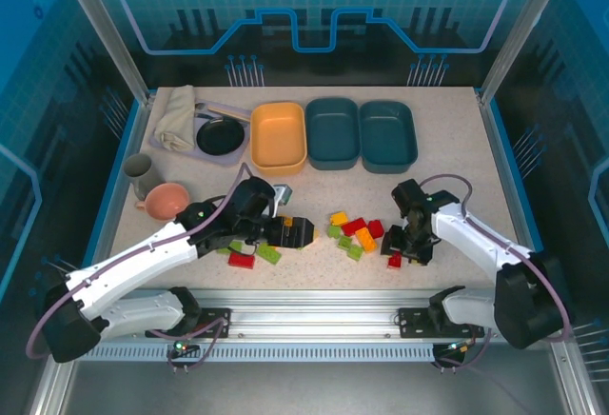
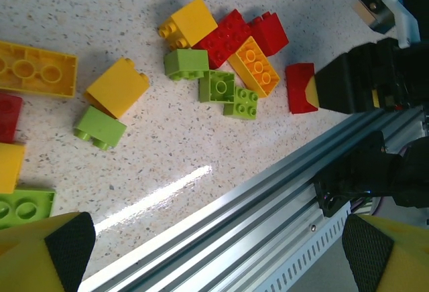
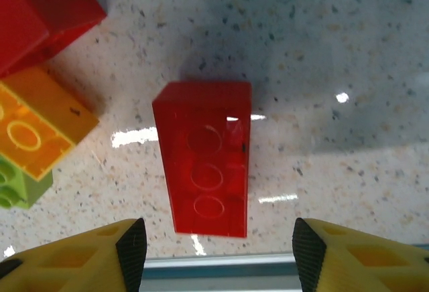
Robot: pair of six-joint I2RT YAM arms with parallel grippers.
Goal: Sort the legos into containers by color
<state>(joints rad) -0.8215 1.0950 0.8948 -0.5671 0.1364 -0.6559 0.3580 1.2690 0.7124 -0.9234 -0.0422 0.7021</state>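
Red brick (image 3: 204,158) lies untouched between your right gripper's (image 3: 218,248) parted fingers: close, lift, carry it to a teal tub (image 1: 332,134). Left gripper (image 2: 216,242) spread wide.

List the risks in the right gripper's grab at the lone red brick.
1. The red brick lies close to the rail at the table's edge; a nudge could push it off.
2. The right gripper has open jaws wider than the slightly skewed brick; closing may twist it.
3. The orange brick beside it might get bumped.
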